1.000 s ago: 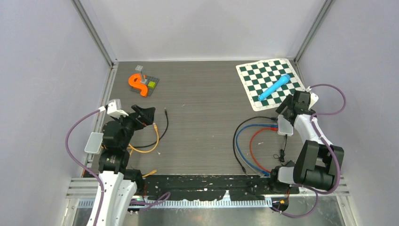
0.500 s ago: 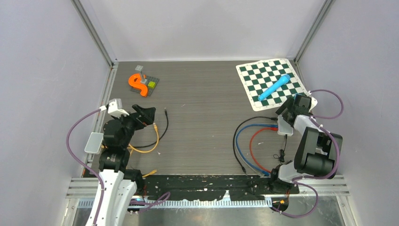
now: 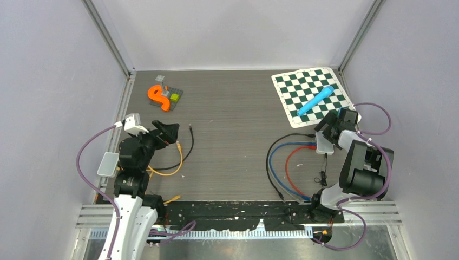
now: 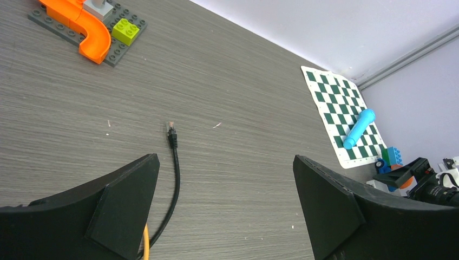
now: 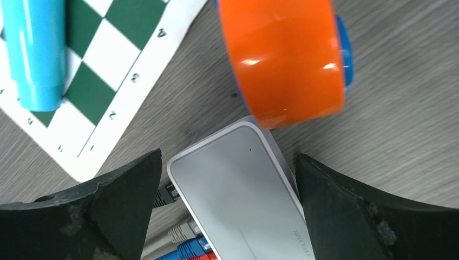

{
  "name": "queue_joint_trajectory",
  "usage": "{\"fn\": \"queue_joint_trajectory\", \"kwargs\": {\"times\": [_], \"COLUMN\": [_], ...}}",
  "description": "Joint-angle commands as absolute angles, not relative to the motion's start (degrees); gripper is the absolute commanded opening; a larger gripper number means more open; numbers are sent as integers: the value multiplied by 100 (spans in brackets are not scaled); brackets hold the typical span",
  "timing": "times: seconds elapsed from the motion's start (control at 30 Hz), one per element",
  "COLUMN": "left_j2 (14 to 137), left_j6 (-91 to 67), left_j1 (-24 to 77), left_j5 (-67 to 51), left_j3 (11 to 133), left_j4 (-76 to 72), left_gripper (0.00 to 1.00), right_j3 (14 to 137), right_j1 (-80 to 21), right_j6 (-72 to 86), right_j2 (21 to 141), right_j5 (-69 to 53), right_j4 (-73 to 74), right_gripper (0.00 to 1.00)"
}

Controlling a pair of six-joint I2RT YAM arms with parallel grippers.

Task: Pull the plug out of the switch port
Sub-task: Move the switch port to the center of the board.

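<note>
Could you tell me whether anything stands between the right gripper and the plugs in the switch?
Nothing visible does. The open right gripper hangs over the switch, its plugs at one end; the orange roll lies at the other.

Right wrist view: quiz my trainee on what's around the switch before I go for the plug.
1. True or false: the right gripper is shut on the switch.
2. Which thing lies on the chessboard mat? A) red cable B) light blue cylinder C) black cable
3. Fill in: the round thing just past the switch's far end is ___ in colour.

Key: 1 false, the gripper is open with a finger on each side of the switch; 2 B; 3 orange.
</note>
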State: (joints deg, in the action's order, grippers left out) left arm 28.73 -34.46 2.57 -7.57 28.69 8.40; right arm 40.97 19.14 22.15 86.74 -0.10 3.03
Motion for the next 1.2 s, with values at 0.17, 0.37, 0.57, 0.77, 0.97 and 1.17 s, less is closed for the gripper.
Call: {"fn": "queue_joint_trajectory", "kwargs": {"times": [0.17,0.37,0.57,0.77,0.97,1.17], "left_j2": [2943,2964,3010,3083,3110,3256], "left_j6": [-3474,-3503,-3473,-3434,-3449,-3451], "left_j1": [242,238,245,245,248,239], "left_j5": [-870,-892,-910,-979,-999,-1204], "left_j3": [2956,2885,2956,3055,2960,2952], "left_j4": [545,485,481,526,472,368], "left_gripper": [99,99,99,99,99,99], "right_j3": [3797,3877,4336,4648,4999,5125], "right_j1": [1826,1487,702,70,-616,-1195], "right_j6": [2152,1965,1577,1133,520,53], "right_j2": [8186,8100,8315,8611,8771,8580], "right_j5": [-1415,-1620,-1485,-1975,-2370,-2970], "right_j4": [190,392,844,882,1364,1576], "right_gripper": [96,95,95,95,94,94]}}
